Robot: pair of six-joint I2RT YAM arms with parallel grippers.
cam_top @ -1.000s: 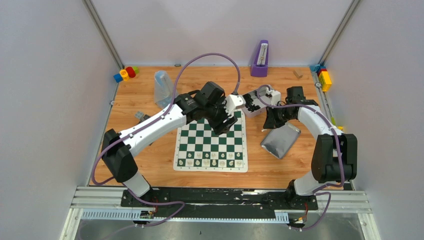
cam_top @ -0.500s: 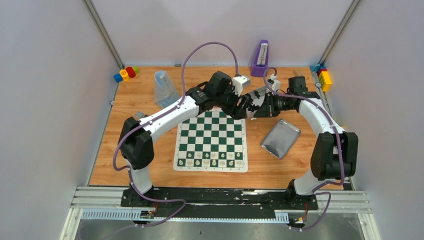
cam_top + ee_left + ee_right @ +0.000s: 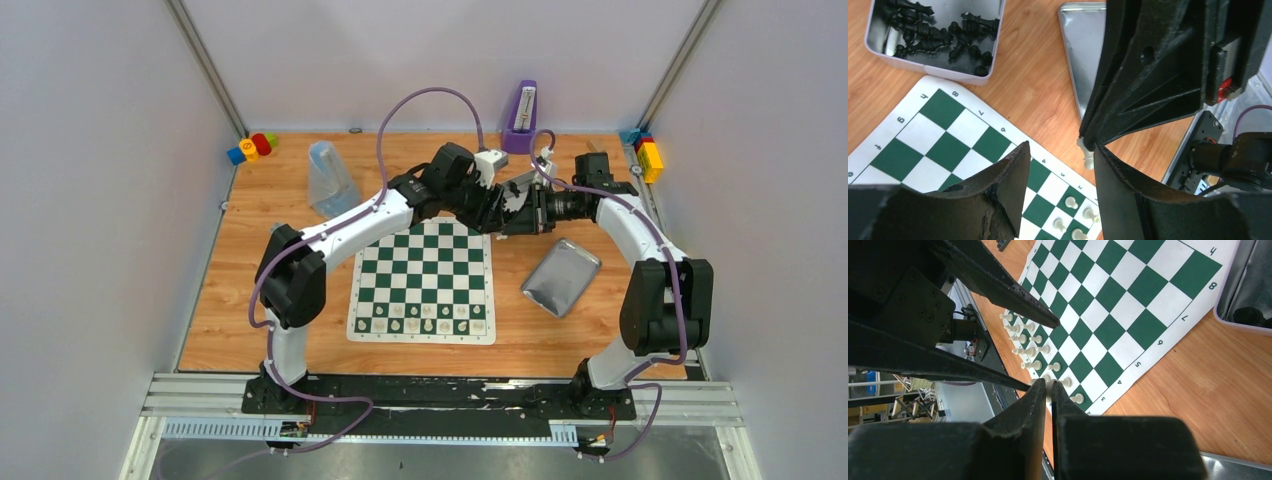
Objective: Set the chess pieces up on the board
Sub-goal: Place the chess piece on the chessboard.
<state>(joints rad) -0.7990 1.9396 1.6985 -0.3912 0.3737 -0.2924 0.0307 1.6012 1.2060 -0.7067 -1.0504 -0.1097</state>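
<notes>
The green-and-white board (image 3: 425, 265) lies at the table's middle, with cream chess pieces (image 3: 425, 318) in its two near rows. My right gripper (image 3: 1049, 384) is shut on one cream piece (image 3: 1087, 152), held in the air above the board's far right corner. That piece sticks out past the fingertips. My left gripper (image 3: 1060, 147) faces it, open, its two fingers on either side of the piece, which sits close to the right-hand finger (image 3: 1128, 190). In the top view both grippers meet, left (image 3: 497, 208) against right (image 3: 517, 212).
A tin (image 3: 943, 70) holding black pieces sits just beyond the board's far right corner. A silver tray (image 3: 560, 278) lies right of the board. A purple metronome (image 3: 520, 118) stands at the back; a clear cup (image 3: 325, 178) is at back left. Coloured blocks (image 3: 250, 148) sit in the corners.
My left arm swung from over the board's far rows to the back right, meeting the right gripper, and its jaws have narrowed. The right gripper shifted left, still holding its piece.
</notes>
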